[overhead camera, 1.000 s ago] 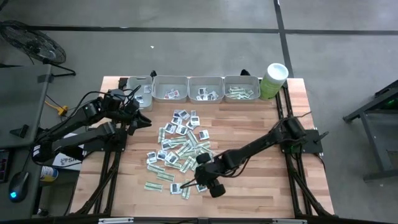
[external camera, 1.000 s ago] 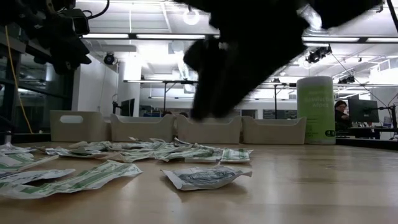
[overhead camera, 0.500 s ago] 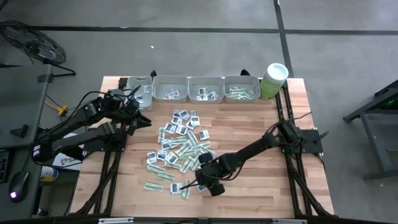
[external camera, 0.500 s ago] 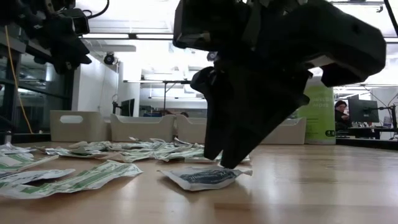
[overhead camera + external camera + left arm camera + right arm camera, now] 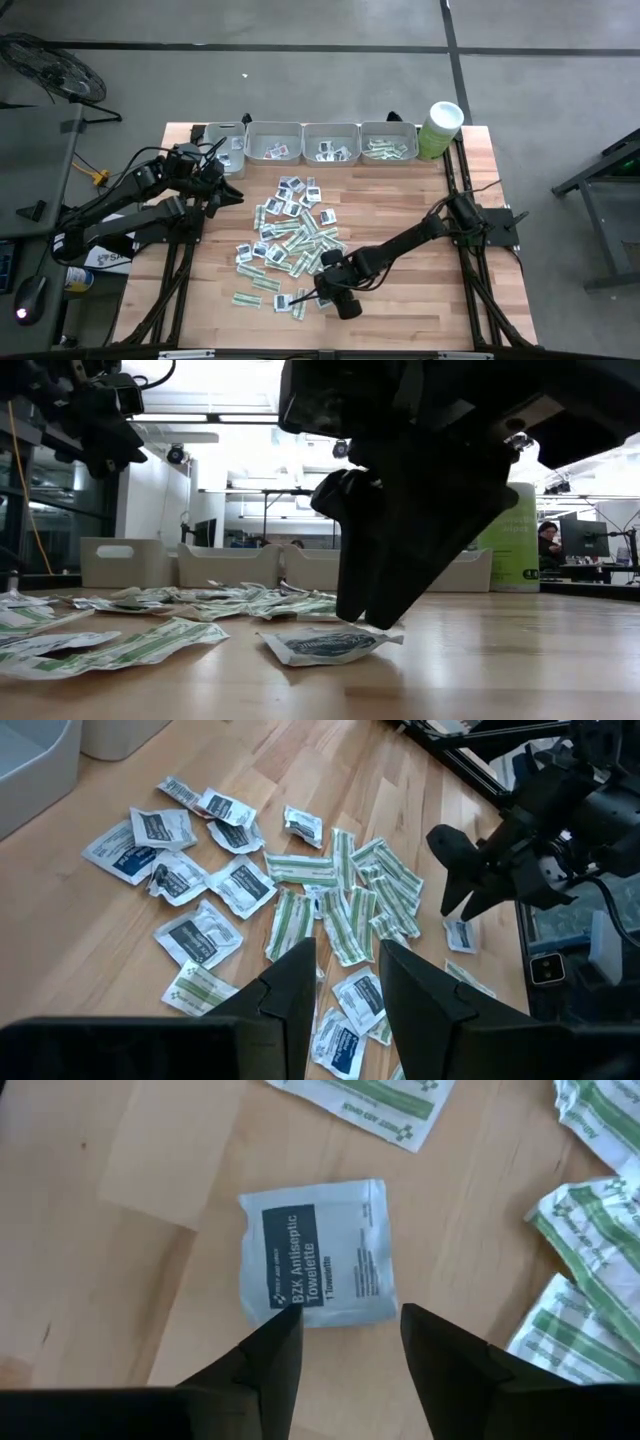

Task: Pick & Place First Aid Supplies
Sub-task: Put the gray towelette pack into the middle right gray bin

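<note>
Right gripper [image 5: 343,1342] low over towelette sachet [image 5: 318,1251] beside the pile [image 5: 285,235], jaws spread to straddle it; left gripper [image 5: 345,985] waits near trays [image 5: 272,141], jaws apart.

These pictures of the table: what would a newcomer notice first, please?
First, the heap of first aid supplies scattered over the middle of the wooden table. Next, the right gripper, open, poised just above one white antiseptic towelette sachet at the near edge of the heap. The left gripper, open, waits high at the table's left side, near the grey trays along the far edge.
</note>
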Tool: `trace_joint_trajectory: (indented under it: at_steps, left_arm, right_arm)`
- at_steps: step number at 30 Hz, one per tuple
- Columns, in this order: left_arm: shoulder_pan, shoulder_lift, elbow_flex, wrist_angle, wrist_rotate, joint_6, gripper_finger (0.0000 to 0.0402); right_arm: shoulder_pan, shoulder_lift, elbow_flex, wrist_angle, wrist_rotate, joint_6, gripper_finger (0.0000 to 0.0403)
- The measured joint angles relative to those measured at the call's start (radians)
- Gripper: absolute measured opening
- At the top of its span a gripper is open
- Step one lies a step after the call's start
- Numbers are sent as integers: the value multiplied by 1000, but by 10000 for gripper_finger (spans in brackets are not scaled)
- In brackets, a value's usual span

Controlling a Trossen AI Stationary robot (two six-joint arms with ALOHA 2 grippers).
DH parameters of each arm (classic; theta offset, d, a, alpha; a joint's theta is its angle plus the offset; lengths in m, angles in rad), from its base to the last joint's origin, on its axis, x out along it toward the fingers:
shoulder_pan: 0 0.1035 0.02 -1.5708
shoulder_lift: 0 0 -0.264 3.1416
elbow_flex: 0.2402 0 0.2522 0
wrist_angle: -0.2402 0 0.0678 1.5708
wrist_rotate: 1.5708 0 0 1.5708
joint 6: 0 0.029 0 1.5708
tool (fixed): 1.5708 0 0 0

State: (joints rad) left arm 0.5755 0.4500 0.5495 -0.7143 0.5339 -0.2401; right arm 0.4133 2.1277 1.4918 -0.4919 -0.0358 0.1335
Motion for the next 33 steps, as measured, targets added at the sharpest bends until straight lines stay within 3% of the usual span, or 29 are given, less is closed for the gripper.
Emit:
trace_joint_trajectory:
  at_steps: [11,21,33]
  left_arm:
    - [0,0,0,-1,0,0,112]
    - [0,0,0,-16,3,0,112]
    - [0,0,0,-18,4,0,112]
  right_arm:
    - [-1,11,0,51,59,19,165]
    - [2,64,4,39,48,57,164]
    - [-7,89,7,-40,-1,137,94]
